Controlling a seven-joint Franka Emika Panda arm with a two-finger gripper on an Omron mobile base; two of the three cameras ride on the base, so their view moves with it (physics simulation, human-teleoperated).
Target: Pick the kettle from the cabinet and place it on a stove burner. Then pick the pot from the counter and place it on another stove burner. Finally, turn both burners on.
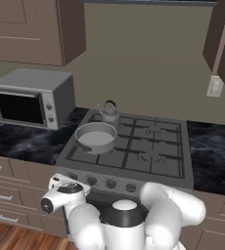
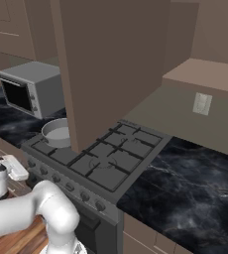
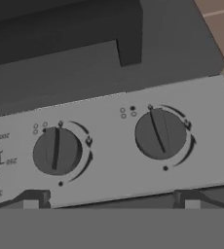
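The jaws [image 3: 111, 202] stand released, gripping nothing, right in front of the range's knob panel; in the hand view two round knobs face them, one [image 3: 57, 151] at 9 o'clock and one [image 3: 160, 133] at 3 o'clock, each with its ridge running near upright.

In the left base view the pot [image 1: 96, 137] sits on the front-left burner of the stove [image 1: 134, 146], one side handle pointing to about 7 o'clock. The kettle [image 1: 109, 114] stands upright on the back-left burner, just behind the pot at its 1 o'clock, with its black handle arching overhead; the spout points up and to the left.

A grey microwave [image 1: 32, 97] sits on the black bench [image 1: 21, 139] at 9 o'clock from the pot. In the right base view an open cabinet door [image 2: 111, 64] hides the kettle and part of the pot [image 2: 56, 132].
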